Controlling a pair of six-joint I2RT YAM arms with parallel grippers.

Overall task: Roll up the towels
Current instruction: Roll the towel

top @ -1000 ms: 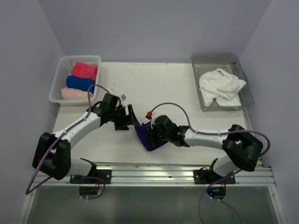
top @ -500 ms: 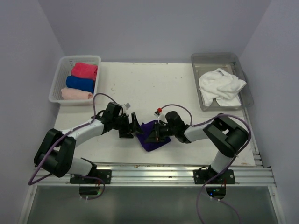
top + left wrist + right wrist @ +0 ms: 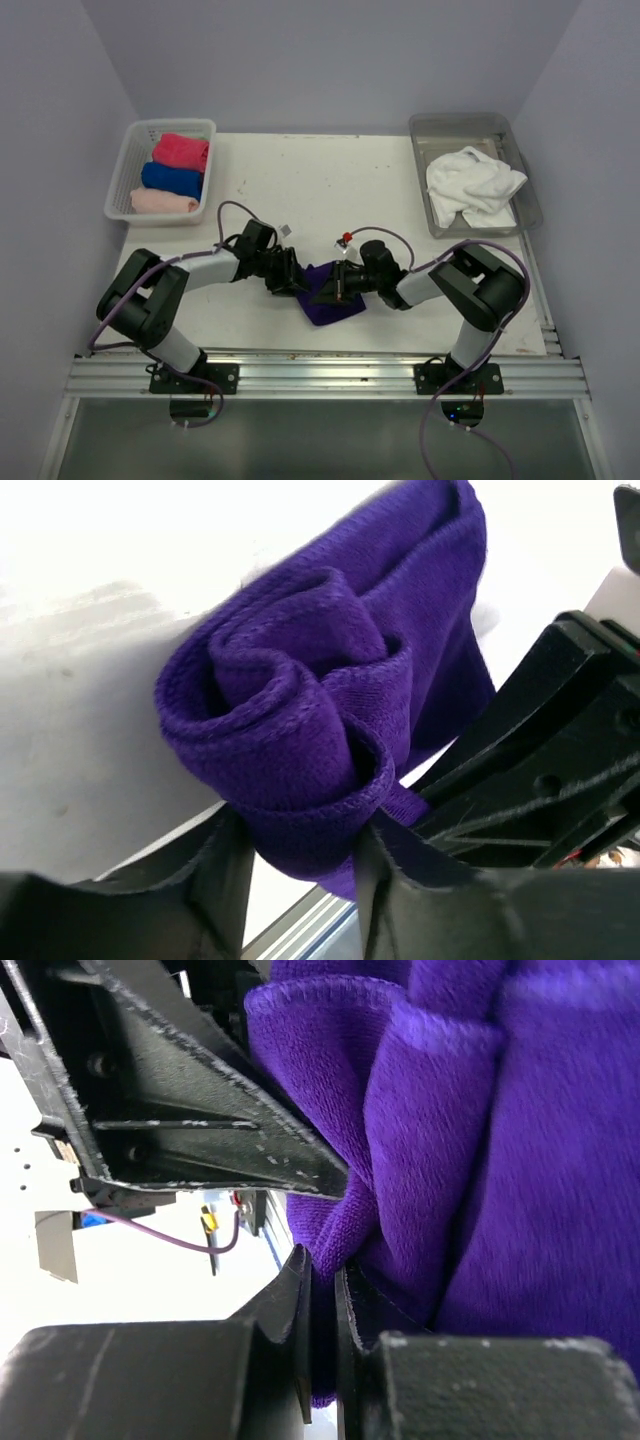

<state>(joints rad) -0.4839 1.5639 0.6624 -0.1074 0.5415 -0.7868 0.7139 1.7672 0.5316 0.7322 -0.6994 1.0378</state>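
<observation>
Purple towel (image 3: 300, 730), plush looped pile, coiled roll

The left arm (image 3: 205, 268) and right arm (image 3: 432, 283) reach low to the towel (image 3: 325, 308) from both sides. The left fingers (image 3: 215, 885) squeeze its roll; the right fingers (image 3: 282, 1335) pinch its edge.

White plastic lattice basket (image 3: 125, 165) far left, three rolled towels (image 3: 172, 180) inside, grey plastic bin (image 3: 460, 122) far right holding white towel (image 3: 472, 185), purple cloth towel (image 3: 322, 302) front centre.
</observation>
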